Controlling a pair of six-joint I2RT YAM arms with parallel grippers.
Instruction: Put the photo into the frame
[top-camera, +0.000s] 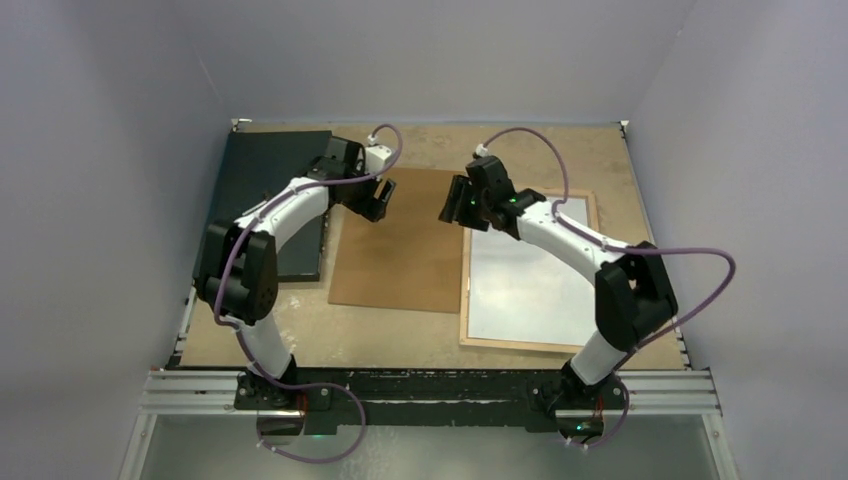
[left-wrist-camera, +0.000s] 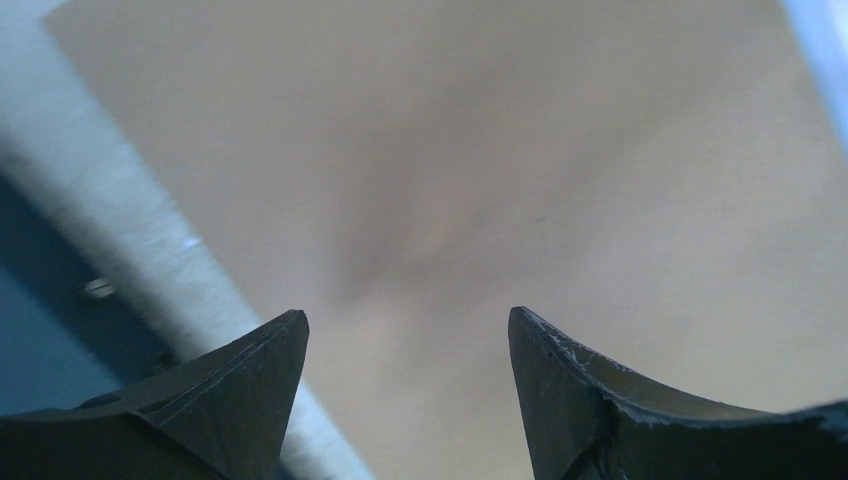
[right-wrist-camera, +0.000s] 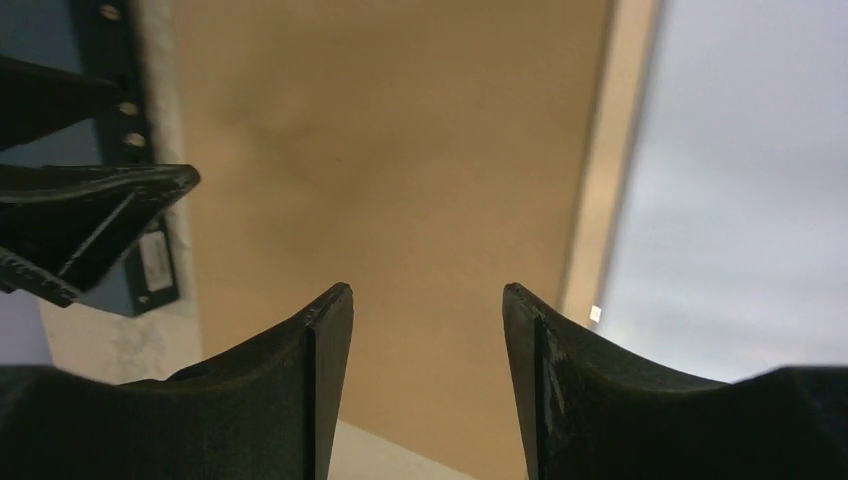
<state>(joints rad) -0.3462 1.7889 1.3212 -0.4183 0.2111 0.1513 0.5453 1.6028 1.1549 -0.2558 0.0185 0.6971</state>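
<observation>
Photo (top-camera: 525, 290) appears seated, white back up, in frame (top-camera: 466, 300); brown panel (top-camera: 400, 255) is still outside it. Left fingers (left-wrist-camera: 255, 395) and right fingers (right-wrist-camera: 300, 385) are apart, empty.

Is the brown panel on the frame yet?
No, the brown panel lies flat beside the frame, between it and the black board.

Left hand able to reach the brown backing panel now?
Likely yes: left hand hovers open over the brown backing panel, nothing lying on it; right hand sits apart near its right edge.
</observation>
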